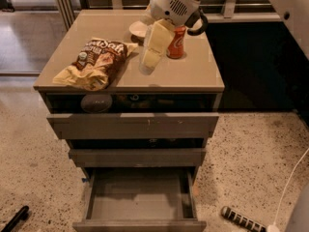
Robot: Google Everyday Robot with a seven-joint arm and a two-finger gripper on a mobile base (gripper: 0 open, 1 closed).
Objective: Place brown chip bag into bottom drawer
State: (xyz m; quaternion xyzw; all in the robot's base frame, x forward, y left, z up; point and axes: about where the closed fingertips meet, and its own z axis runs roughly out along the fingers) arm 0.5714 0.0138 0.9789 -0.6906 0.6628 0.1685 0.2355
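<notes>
Camera view | tool above desk, just beside chip bag lying there, likely going to grab it; apart or together: apart | bottom drawer pulled out, waiting

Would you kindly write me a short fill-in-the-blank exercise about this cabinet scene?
1. The brown chip bag lies on the ____ of the cabinet, not in a drawer.
2. The bottom drawer is pulled open and is ____ inside.
3. The end effector hangs over the cabinet between the soda can and the ____.

Missing words: top; empty; brown chip bag.
</notes>
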